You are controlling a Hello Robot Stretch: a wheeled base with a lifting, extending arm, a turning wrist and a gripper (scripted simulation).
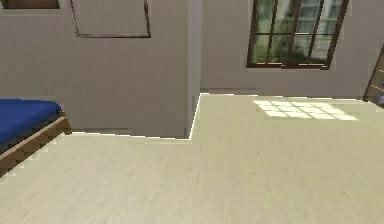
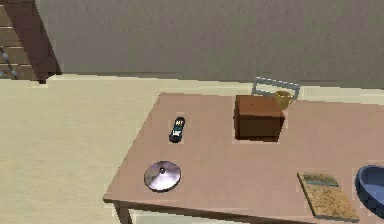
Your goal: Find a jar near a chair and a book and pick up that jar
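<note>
A small yellowish thing point(image 2: 285, 99), maybe the jar, stands at the table's point(image 2: 215, 160) far edge, between brown box point(image 2: 258, 118) and chair point(image 2: 272, 84); its long axis I cannot tell. A book point(image 2: 327, 195) lies at the near edge. Ahead the floor point(image 1: 220, 170) is open. The claw's state I cannot tell.

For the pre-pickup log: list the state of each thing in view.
brown box: closed, upright on the table.
book: closed, lying flat.
dark remote: lying flat.
round grey lid: lying flat, knob up.
blue bowl: upright, cut by the edge.
small yellowish container: upright, partly hidden behind the box.
chair: upright at the table's far side.
bed: covered in blue.
window: looks shut.
</note>
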